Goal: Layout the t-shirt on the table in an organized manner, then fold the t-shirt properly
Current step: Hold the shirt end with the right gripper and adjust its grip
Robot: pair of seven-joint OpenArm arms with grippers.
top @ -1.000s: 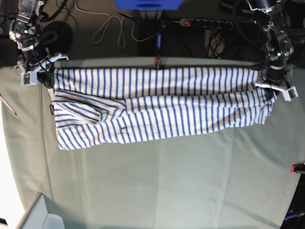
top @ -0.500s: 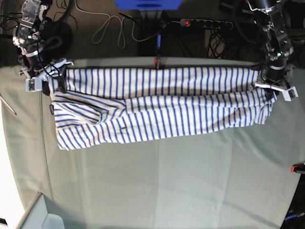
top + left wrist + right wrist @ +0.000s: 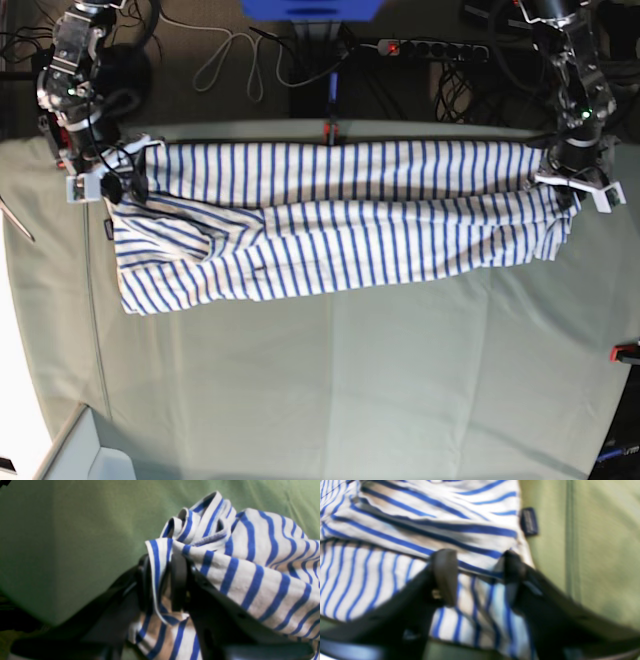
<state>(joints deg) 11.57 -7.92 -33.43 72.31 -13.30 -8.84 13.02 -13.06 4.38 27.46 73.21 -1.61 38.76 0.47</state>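
A: The shirt (image 3: 330,225) is being stretched across the upper half of the table (image 3: 350,390); a bunched edge is being pinched by the left gripper (image 3: 161,582) at upper right.

B: The right gripper (image 3: 480,576) is being held with jaws spread over the hem, upper left. That end is at risk of being left sagging.

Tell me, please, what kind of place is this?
Probably a robotics lab bench: a cloth-covered table held by a red clamp, a power strip with loose cables behind it, and a striped t-shirt laid out.
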